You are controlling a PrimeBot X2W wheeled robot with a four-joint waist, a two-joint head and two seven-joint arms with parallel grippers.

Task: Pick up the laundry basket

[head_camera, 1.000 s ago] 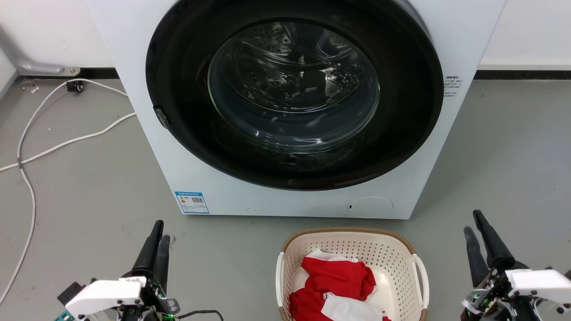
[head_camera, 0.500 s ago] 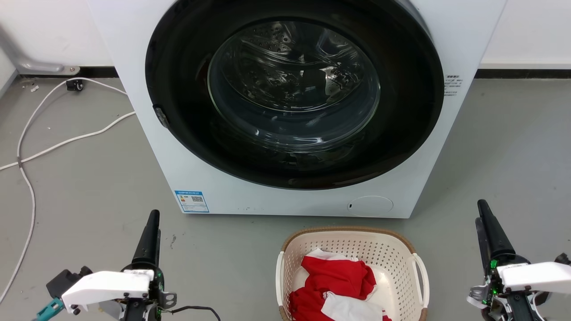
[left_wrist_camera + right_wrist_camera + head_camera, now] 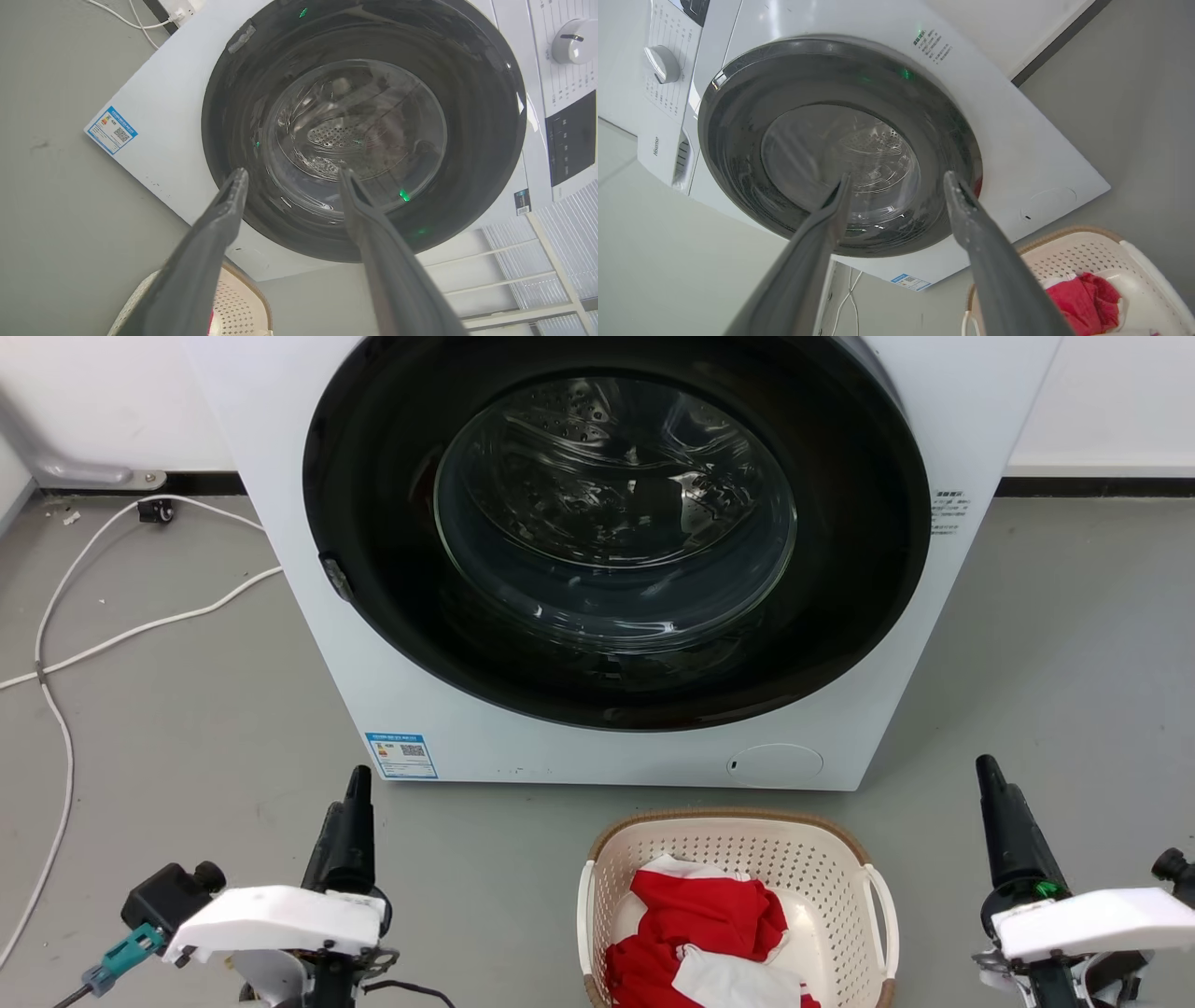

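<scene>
Between my left claw (image 3: 292,172) and right claw (image 3: 897,177), both gaping, cream holey brown-rimmed basket (image 3: 738,845) is sitting, touching neither.

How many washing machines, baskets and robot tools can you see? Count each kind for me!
washing machine: 1
laundry basket: 1
robot tools: 2 (left tool, right tool)
Total: 4

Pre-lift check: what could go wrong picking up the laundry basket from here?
1. Both the left gripper and right gripper stand open, wide of the laundry basket and aimed at the washing machine; the slim loop handles could be missed.
2. The red and white clothes lie toward one side, so the lift may tilt.
3. The basket sits close to the machine; a swing might bump it.
</scene>
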